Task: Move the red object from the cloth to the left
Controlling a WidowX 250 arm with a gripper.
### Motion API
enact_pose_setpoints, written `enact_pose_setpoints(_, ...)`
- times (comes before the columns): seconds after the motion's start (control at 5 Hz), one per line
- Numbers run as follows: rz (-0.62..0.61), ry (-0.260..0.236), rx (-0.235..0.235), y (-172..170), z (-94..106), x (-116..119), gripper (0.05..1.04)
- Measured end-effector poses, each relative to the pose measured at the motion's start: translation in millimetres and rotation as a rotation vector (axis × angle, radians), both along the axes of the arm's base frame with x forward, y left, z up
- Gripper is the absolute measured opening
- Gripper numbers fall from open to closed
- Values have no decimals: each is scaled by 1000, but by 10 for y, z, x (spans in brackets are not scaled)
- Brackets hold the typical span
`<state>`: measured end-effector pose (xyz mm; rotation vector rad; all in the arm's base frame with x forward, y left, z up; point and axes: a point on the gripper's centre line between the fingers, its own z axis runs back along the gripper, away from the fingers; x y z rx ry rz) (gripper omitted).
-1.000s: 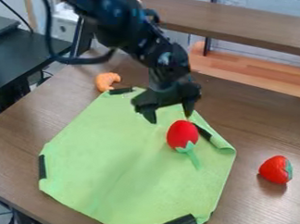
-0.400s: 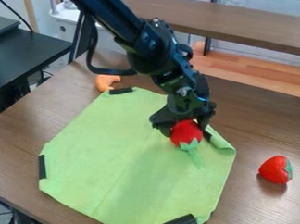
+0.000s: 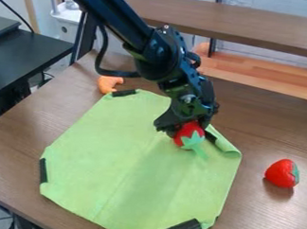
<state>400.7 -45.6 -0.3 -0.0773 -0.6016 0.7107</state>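
In the camera view, my tool [image 3: 187, 129] looks clamped on the red toy [image 3: 191, 130], which is at the upper right part of the green cloth [image 3: 120, 167] on the bench [image 3: 20, 135]. I judge the grasp done, or nearly so; the carry to the left, the setting down and the release remain.

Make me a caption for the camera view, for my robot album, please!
A black gripper at a red toy on a green cloth, with a strawberry on the table.
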Motion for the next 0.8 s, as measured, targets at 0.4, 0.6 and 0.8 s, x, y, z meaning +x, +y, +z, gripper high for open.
enact_pose_setpoints(0.4,-1,-11,-104,-69,123,-32,766)
enact_pose_setpoints(0.6,58,-53,-184,70,431,102,765)
enact_pose_setpoints(0.8,115,-73,-249,310,710,245,765)
